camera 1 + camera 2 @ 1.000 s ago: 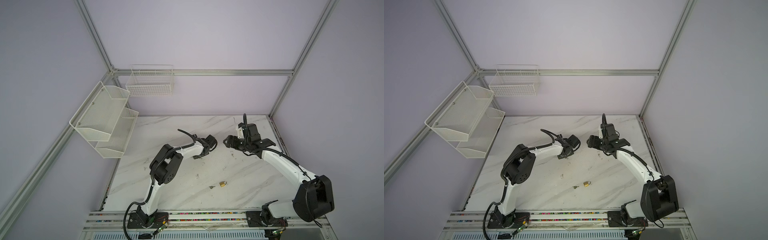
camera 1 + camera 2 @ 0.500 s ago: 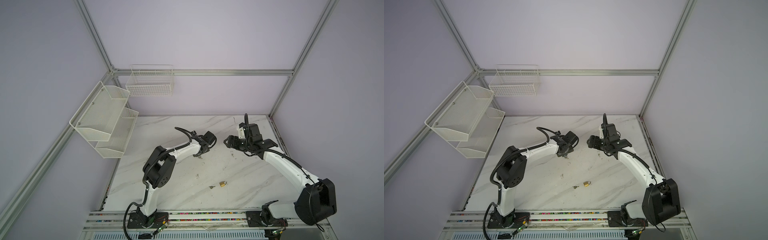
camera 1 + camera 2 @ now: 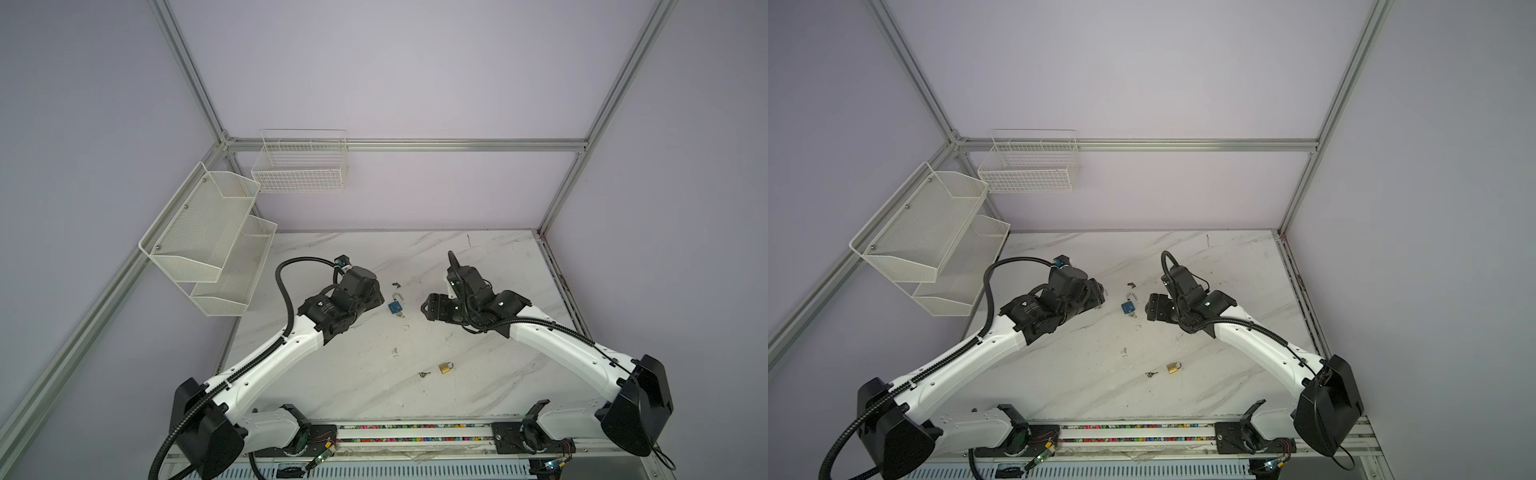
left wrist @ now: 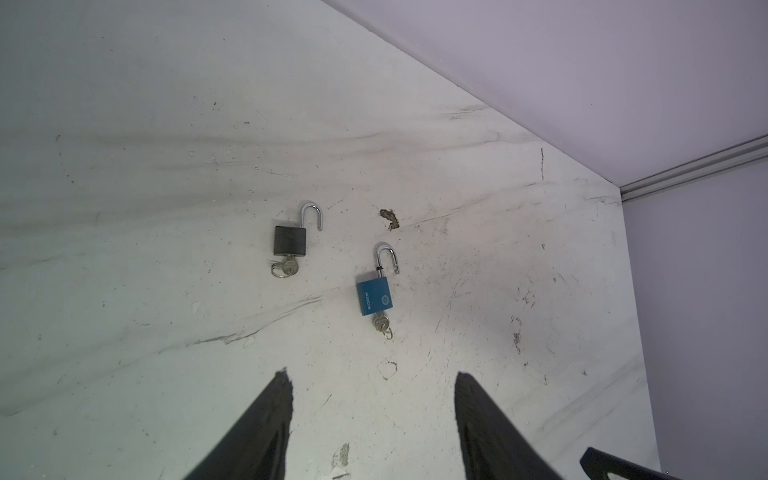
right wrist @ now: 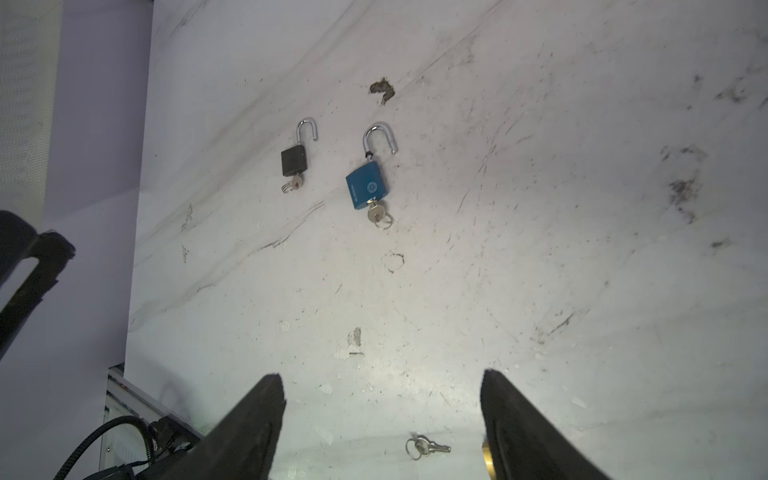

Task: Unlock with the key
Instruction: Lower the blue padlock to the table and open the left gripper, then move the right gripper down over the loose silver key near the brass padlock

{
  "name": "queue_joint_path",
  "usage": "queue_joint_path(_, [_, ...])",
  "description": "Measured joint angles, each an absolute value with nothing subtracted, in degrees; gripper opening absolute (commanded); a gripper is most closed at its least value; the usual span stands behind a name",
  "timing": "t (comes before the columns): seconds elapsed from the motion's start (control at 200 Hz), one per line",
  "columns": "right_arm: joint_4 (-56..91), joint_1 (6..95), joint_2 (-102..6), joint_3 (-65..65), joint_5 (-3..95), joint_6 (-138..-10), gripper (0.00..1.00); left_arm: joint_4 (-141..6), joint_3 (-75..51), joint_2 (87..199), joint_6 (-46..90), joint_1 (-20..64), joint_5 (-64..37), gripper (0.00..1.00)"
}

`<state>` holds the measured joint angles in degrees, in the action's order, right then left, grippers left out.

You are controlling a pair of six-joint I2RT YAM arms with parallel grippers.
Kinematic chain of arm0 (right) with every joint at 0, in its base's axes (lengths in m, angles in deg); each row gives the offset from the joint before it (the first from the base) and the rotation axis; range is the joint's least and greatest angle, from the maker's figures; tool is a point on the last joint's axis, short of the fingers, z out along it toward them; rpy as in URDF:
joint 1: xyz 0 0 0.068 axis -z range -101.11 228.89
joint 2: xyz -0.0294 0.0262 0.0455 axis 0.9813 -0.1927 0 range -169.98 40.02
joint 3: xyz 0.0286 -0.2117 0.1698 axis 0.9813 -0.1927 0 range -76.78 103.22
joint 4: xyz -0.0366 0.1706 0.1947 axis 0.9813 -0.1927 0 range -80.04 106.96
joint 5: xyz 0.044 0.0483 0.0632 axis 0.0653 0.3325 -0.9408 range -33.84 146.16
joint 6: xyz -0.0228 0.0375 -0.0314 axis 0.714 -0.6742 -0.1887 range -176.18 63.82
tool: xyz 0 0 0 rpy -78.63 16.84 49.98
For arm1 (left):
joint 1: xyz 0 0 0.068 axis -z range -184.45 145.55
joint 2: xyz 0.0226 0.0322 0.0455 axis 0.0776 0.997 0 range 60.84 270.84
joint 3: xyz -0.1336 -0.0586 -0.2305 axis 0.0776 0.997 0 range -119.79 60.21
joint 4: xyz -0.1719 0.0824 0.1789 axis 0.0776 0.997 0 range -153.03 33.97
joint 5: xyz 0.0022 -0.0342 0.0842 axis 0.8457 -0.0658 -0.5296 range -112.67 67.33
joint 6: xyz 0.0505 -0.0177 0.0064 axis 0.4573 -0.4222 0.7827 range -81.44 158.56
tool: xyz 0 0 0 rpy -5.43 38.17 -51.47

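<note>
Lying flat on the table (image 3: pixel 478 266), the blue padlock (image 4: pixel 373 297) is showing its shackle (image 4: pixel 379 259) standing open, its key (image 4: pixel 381 323) sitting in the keyhole. The left gripper (image 4: pixel 370 376) and right gripper (image 5: pixel 382 374) are hovering on either side of it, jaws spread wide, gripping nothing.

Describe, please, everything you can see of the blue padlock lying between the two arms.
The blue padlock has a squarish blue body, metal by its look, with pale lettering and a round emblem on its face. Its silver shackle is sprung open, one leg free of the body. A silver key with a ring sits in the keyhole opposite the shackle. It lies flat on the marble table, apart from the black padlock; nothing else touches it.
</note>
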<state>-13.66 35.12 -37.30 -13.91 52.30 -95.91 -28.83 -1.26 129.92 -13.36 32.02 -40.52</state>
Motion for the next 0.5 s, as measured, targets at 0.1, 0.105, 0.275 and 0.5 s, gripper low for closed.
queue_joint_path(0.1, [-15.2, 29.8, -37.3, -14.3, 55.4, -102.0, 0.77, -28.8, 1.1, 125.6, -10.3, 30.7, -38.2, 0.62])
queue_joint_path(0.105, [-15.2, 29.3, -37.3, -14.5, 55.6, -102.5, 0.77, -28.8, 1.1, 125.5, -10.2, 30.7, -38.2, 0.62])
queue_joint_path(0.275, [-16.5, 22.2, -37.4, -18.7, 59.1, -114.4, 0.74, -28.8, 3.1, 121.8, -7.7, 29.4, -34.5, 0.62])
queue_joint_path(0.5, [-16.4, 15.1, -42.8, -20.4, 62.9, -127.2, 0.71, -29.3, 5.7, 119.8, -6.6, 28.9, -30.9, 0.63])
